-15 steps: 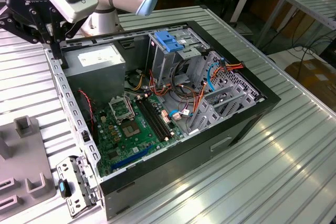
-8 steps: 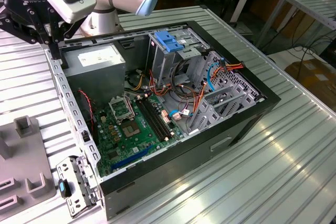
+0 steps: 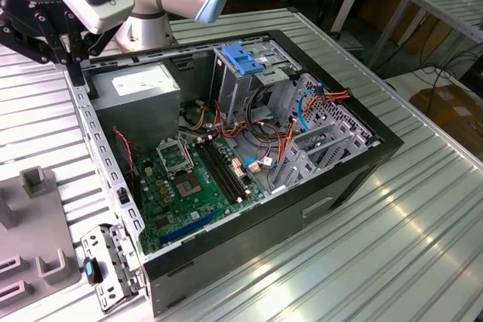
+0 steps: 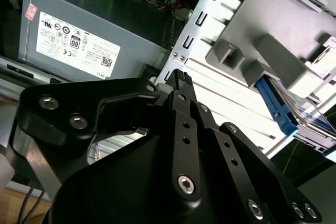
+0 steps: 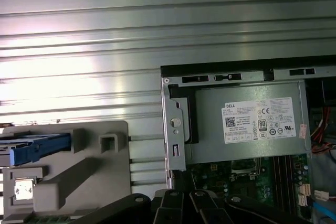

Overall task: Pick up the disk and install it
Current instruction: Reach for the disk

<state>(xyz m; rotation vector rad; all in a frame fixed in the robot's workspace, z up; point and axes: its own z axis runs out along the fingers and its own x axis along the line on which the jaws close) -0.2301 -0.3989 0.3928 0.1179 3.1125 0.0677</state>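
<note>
The gripper (image 4: pixel 181 80) hung above the rim of the open computer case (image 3: pixel 362 179), beside the power supply (image 5: pixel 247 124). Its jaws were drawn together, nothing between them. The disk (image 5: pixel 37 148), with its blue side rails, lay apart from the gripper in the grey holder (image 5: pixel 100 182) on the ribbed metal desk (image 5: pixel 79 51).

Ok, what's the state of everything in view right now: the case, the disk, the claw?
computer case: lying on its side, panel off, inside exposed.
power supply: mounted in the case.
disk: seated in the gray holder beside the case, not picked up.
claw: over the case's edge by the power supply, no disk in it.
</note>
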